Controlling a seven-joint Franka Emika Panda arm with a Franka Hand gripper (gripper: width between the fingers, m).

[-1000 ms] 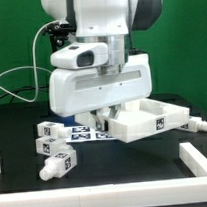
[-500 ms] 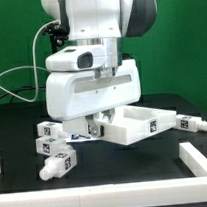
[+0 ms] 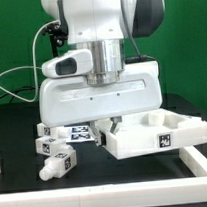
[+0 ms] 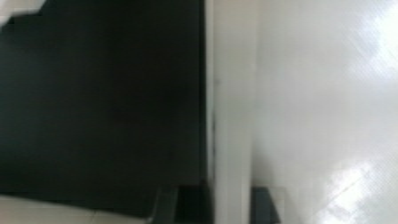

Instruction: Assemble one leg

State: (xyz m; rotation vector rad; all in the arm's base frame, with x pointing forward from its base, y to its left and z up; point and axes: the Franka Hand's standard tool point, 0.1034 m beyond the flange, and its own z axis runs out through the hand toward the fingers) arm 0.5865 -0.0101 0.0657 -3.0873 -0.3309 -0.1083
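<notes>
Several legs [image 3: 57,162] lie loose on the table [image 3: 116,173] at the exterior view's left, none of them held; beyond them the gripper [image 4: 226,192] seems clamped on the rim of the tabletop [image 3: 134,141]; if that thin rim slips, the tabletop could drop and scatter the legs; since a second ago it has swung nearer.

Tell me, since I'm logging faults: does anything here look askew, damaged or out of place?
Nothing looks damaged. The tabletop sits skewed to the table edge, its rim gripped by the pincer, and a leg lies on its side at the exterior view's left.
</notes>
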